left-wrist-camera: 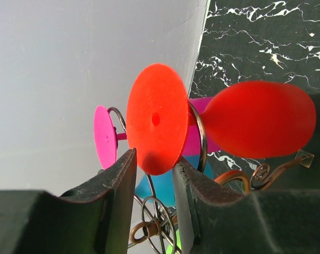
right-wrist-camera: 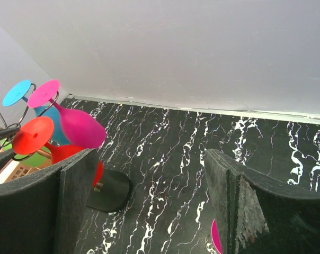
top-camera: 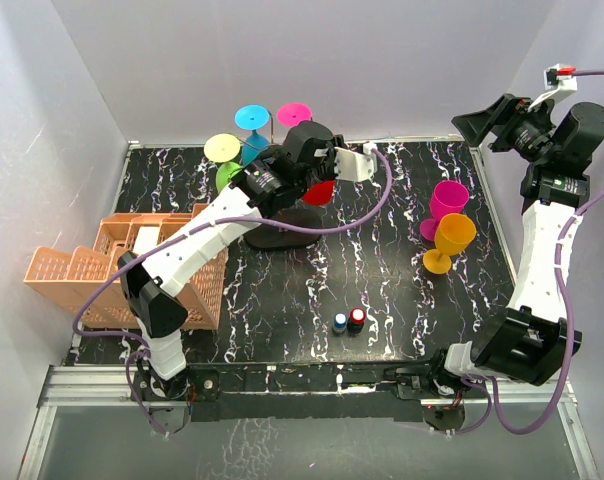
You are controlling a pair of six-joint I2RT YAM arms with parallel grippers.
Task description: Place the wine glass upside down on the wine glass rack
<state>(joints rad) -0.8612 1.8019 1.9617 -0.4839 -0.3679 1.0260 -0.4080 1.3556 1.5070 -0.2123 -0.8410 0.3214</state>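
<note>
Left claw (left-wrist-camera: 154, 157), slightly spread, flanks wine glass (left-wrist-camera: 258, 127) hung on wine glass rack (left-wrist-camera: 203, 142): foot uppermost, bowl down, axis near-vertical; right claw (right-wrist-camera: 149, 156) spread wide.

Left arm (top-camera: 197, 240) first: white shell links, chunky black joint housings, a lilac cable (top-camera: 380, 200) running along it. Right arm (top-camera: 544, 235) wears the same livery, with a white link, black motor blocks and a second lilac cable (top-camera: 570, 365), plus a small white plug (top-camera: 560, 73) with a red tip. Close in now, the left tool (left-wrist-camera: 153, 159) shows matte black, wedge-shaped fingers (left-wrist-camera: 115, 196). The right tool (right-wrist-camera: 149, 159) carries thick dark pads (right-wrist-camera: 239, 206) with rough, layered edges.
</note>
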